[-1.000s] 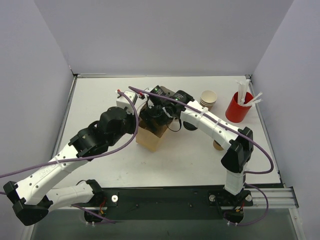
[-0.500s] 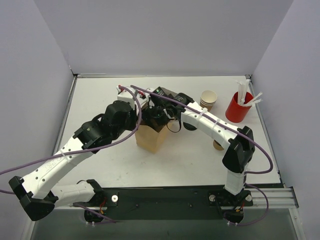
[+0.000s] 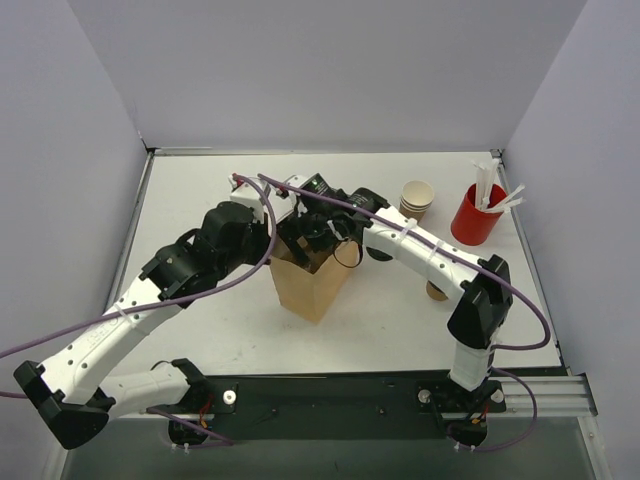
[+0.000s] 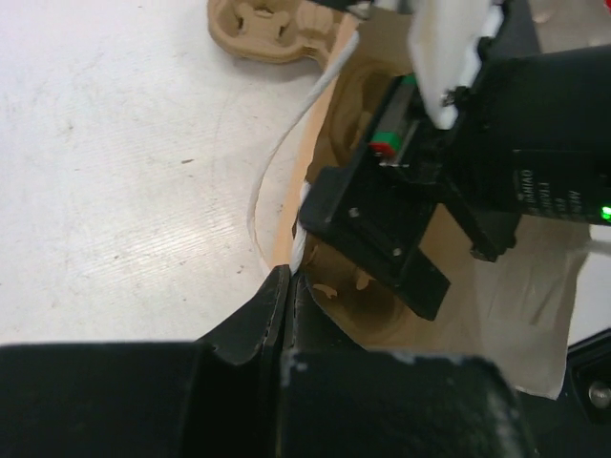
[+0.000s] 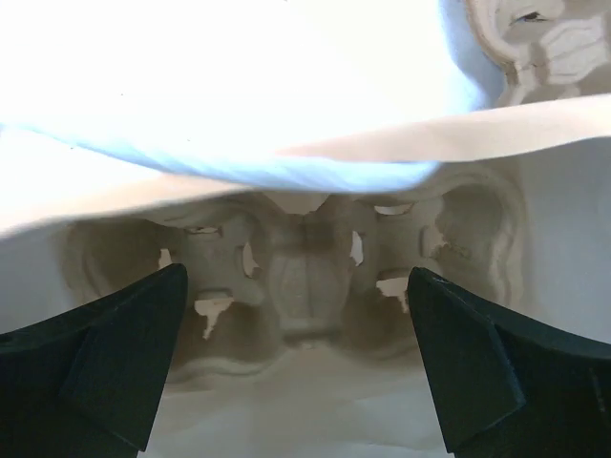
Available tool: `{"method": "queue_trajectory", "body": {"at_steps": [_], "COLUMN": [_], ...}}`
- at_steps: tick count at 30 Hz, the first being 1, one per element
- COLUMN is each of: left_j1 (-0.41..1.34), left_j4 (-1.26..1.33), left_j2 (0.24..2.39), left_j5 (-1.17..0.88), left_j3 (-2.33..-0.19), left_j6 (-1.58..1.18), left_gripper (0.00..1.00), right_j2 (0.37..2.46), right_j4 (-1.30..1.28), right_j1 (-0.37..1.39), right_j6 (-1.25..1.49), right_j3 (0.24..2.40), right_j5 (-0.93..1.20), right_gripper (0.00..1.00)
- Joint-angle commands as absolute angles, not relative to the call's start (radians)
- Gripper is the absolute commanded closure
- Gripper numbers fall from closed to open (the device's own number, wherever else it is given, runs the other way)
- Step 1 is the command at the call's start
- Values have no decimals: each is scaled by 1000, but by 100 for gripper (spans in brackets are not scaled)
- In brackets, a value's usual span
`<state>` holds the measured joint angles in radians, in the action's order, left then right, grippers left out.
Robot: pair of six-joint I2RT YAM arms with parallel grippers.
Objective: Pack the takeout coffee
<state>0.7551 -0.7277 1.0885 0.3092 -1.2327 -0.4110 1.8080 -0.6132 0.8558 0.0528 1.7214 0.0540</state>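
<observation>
The takeout coffee, a small kraft cup (image 3: 417, 195) with a black lid, stands by the right arm, in neither gripper. A brown paper bag (image 3: 312, 290) stands upright at the table's middle. My left gripper (image 3: 283, 250) (image 4: 289, 281) is shut on the bag's near rim, by its white cord handle. My right gripper (image 3: 313, 243) (image 5: 296, 372) reaches down into the bag's mouth, open, with nothing between its fingers. Below it a pulp cup carrier (image 5: 305, 277) lies on the bag's bottom. One black finger (image 4: 415, 272) of the right gripper shows in the left wrist view.
A red cup (image 3: 474, 218) full of white sticks stands at the far right. The coffee's black lid (image 3: 381, 253) is partly under the right arm, and a tan object (image 3: 437, 291) sits beside that arm's elbow. Another pulp carrier (image 4: 267, 29) lies on the table beyond the bag.
The bag has been pulled more upright and now stands taller, its mouth wider. My left arm shifted with the rim in its grip. The right gripper stayed in the bag's mouth, open.
</observation>
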Motion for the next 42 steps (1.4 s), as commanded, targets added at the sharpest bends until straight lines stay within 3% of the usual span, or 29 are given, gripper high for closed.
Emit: {"method": "queue_trajectory", "body": {"at_steps": [1,28,32,42], "left_j1": [787,802,811,816], "left_j4": [-631,-489,-462,-492], "left_j2": [1042,969,969,962], "left_j5": [218,209,196,224], "left_j3": [-1209,-1117,-1109,-1106], "left_j6": [-351,-265,-270,-267], "left_gripper": [100,100,100,100], "right_j2": [1787,1640,1666,1513], "right_j4": [-641,-569,-558,-192], "right_j1": [861,864,865,812], "right_j6": [52,64,107,309], "right_j3": [1775,1772,1804,1547], "right_j5": [12,-37,35,-9], "right_gripper": [7,7,8,8]}}
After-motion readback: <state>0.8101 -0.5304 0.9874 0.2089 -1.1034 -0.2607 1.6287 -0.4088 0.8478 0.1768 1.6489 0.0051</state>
